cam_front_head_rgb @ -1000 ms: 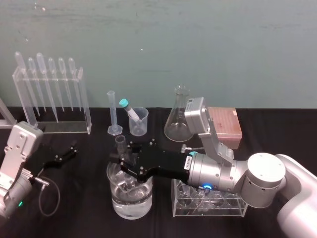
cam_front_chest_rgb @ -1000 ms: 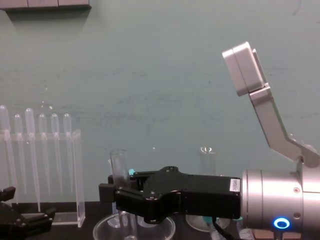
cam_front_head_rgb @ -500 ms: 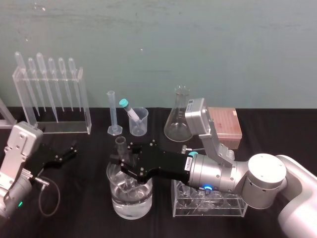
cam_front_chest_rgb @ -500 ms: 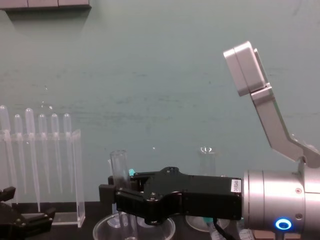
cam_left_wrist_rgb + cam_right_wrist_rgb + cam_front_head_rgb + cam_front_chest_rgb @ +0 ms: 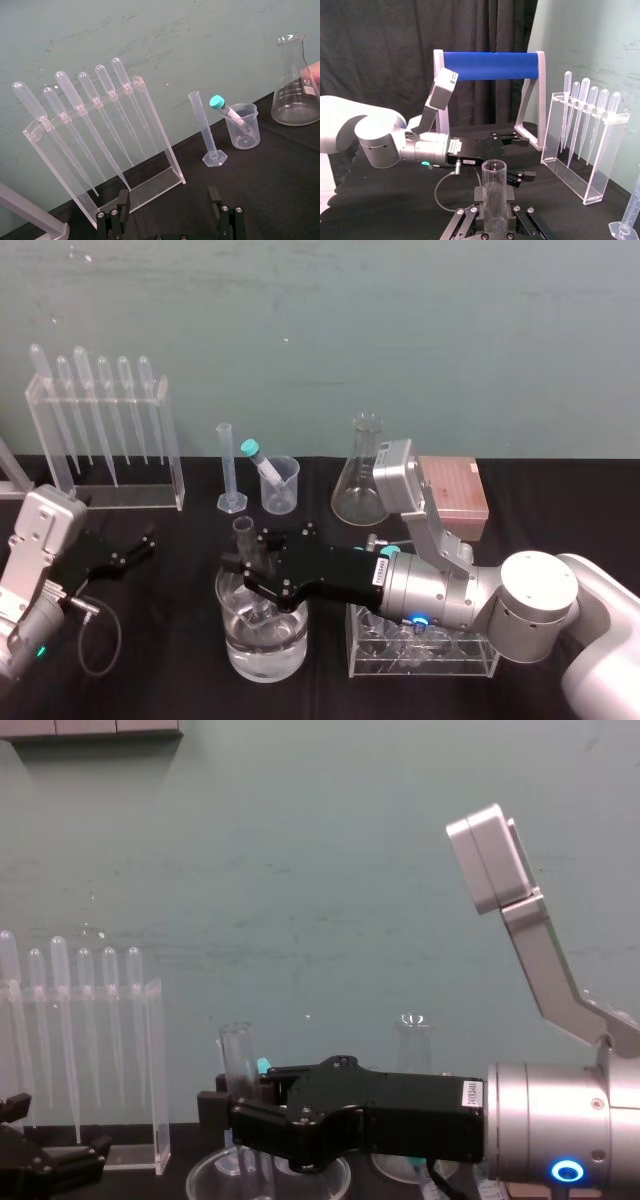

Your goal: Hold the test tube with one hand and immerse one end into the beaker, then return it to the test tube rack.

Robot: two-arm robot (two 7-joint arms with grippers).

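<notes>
Right gripper [image 5: 252,575] is clamped on the test tube [image 5: 244,537], holding it roughly at its middle. The tube stands pretty much upright, open mouth up, with its lower end down inside the beaker [image 5: 262,655]. So the long axis is vertical and the beaker is right under the gripper.

The bit that matters for what comes after: the test tube rack [image 5: 455,490], the clear stand under the right arm, sits just to the right of the beaker. That's the right arm's own side. The left gripper [image 5: 128,552] is parked on the near left with its fingers spread, holding nothing, so it's no help. Best guess is the tube needs a straight lift to clear the rim before it heads right, or the glass could knock the beaker wall.

In the head view the black fingers cover the tube's lower part, so whether the tip reaches the liquid can't be told. The chest view shows from the side that the tube [image 5: 237,1055] is upright above the beaker's rim [image 5: 205,1175]. The right wrist view shows the tube [image 5: 494,185] pinched between both fingers.
</notes>
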